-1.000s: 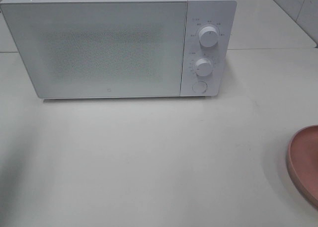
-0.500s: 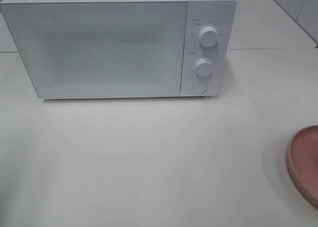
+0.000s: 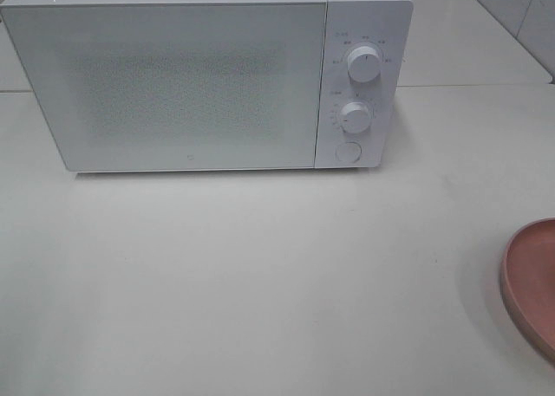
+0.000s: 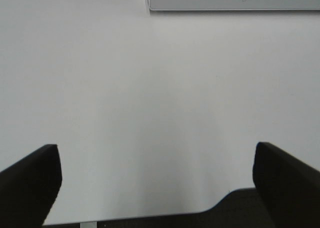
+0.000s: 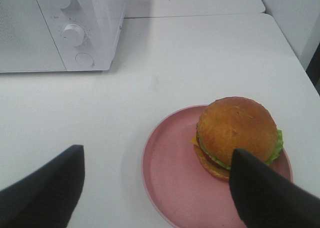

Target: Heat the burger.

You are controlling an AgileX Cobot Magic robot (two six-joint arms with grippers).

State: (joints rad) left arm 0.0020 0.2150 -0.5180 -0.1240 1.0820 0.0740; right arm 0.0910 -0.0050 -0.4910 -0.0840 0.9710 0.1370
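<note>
Sitting on a round pink plate (image 5: 170, 183) with a low raised rim, the burger (image 5: 237, 135) shows a glossy golden-brown bun over frilled green lettuce, a corner of yellow cheese and a dark layer beneath; it rests toward the side of the plate farther from the microwave (image 3: 199, 75). That microwave is a boxy white appliance with a speckled, matte door, two ribbed round knobs (image 3: 363, 63) stacked on its panel and a flat round button (image 3: 348, 152) under them. It stands on a smooth, pale table (image 3: 260, 275), with the plate well apart from it, off its knob side. The right gripper (image 5: 155, 188) hovers just over the plate, its dark fingers spread wide and holding nothing. The left gripper (image 4: 155, 183) hangs above bare tabletop before the microwave door, fingers likewise wide apart and empty.
</note>
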